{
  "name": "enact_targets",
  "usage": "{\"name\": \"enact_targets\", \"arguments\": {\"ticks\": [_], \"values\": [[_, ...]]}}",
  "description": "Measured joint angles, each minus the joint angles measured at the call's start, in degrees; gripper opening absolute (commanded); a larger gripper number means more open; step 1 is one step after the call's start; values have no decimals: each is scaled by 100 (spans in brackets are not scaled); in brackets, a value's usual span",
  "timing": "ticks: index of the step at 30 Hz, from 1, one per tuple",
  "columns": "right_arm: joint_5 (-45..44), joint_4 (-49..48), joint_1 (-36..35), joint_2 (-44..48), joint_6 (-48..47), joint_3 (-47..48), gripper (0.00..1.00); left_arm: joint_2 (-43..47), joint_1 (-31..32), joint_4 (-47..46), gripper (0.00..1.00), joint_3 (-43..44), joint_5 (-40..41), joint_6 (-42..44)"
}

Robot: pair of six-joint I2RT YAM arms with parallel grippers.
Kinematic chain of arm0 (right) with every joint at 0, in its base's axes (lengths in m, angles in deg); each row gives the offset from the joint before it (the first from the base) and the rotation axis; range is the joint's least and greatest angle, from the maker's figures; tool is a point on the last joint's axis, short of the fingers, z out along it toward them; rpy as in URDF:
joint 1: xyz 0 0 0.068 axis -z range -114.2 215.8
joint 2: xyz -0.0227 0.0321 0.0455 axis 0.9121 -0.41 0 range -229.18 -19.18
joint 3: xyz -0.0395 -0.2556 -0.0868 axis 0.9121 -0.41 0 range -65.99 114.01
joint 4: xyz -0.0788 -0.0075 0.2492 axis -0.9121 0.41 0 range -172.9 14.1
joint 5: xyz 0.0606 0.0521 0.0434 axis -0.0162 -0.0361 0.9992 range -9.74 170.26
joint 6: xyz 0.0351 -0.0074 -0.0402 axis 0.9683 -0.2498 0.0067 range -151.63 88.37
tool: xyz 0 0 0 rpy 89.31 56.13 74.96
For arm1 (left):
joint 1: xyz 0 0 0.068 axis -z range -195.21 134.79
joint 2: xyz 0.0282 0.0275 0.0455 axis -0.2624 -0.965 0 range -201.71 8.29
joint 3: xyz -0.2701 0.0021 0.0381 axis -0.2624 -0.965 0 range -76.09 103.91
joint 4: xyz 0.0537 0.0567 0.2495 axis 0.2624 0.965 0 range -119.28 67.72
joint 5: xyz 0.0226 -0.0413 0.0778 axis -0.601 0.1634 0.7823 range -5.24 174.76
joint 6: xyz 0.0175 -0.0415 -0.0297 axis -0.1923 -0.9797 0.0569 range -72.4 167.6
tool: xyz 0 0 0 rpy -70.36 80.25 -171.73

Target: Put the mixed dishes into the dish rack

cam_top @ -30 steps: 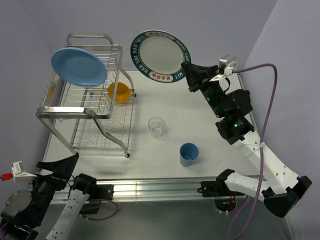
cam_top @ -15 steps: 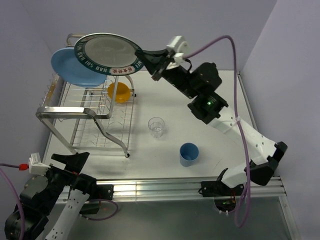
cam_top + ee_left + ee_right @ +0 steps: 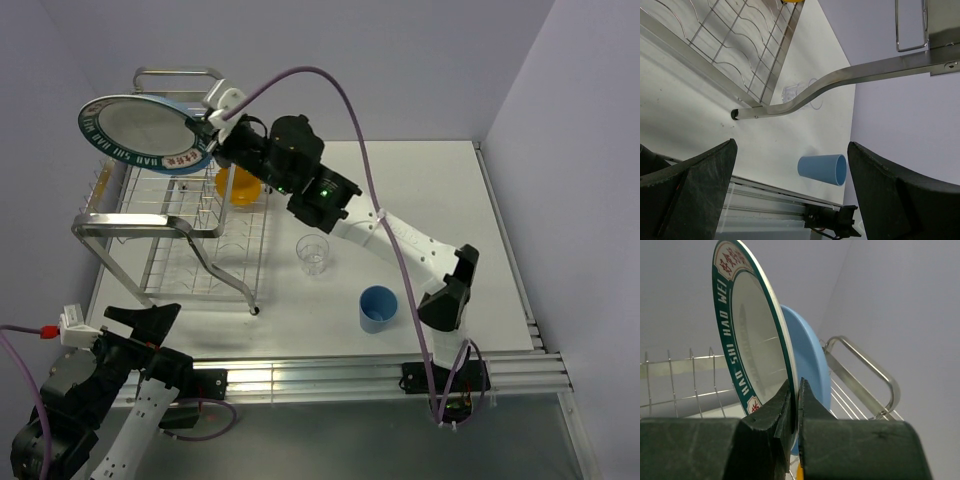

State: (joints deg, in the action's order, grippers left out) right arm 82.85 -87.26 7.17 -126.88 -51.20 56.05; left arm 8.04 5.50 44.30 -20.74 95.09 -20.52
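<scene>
My right gripper [image 3: 796, 386] is clamped on the rim of the white plate [image 3: 757, 340], held on edge above the dish rack [image 3: 130, 228] at its upper tier, face alongside the light-blue plate [image 3: 812, 365] standing there, so its slot should lie straight below

Two plates [image 3: 760, 355] [image 3: 812, 365]; one bowl [image 3: 240, 188], cup [image 3: 378, 308], glass [image 3: 313, 254]

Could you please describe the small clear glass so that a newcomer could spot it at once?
Find the large silver wire dish rack on the left of the white table. Just right of the rack stands the glass, with a blue cup beside it, closer to the table's near edge. It alone is colourless and see-through.
</scene>
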Motion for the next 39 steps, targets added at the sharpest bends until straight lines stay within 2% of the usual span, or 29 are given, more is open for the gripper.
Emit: {"name": "enact_targets", "arguments": {"ticks": [4, 11, 19, 28, 39], "values": [[-527, 269, -177, -466, -70, 533, 0, 0, 0, 0, 99, 0, -52, 2], [-916, 398, -289, -612, -138, 581, 0, 0, 0, 0, 99, 0, -160, 15], [-378, 424, -203, -610, -236, 341, 0, 0, 0, 138, 99, 98, -153, 15], [372, 181, 131, -560, 225, 79, 0, 0, 0, 256, 99, 168, -146, 0], [535, -179, 271, -343, 627, -452, 0, 0, 0, 269, 99, 168, -146, -4]]}}
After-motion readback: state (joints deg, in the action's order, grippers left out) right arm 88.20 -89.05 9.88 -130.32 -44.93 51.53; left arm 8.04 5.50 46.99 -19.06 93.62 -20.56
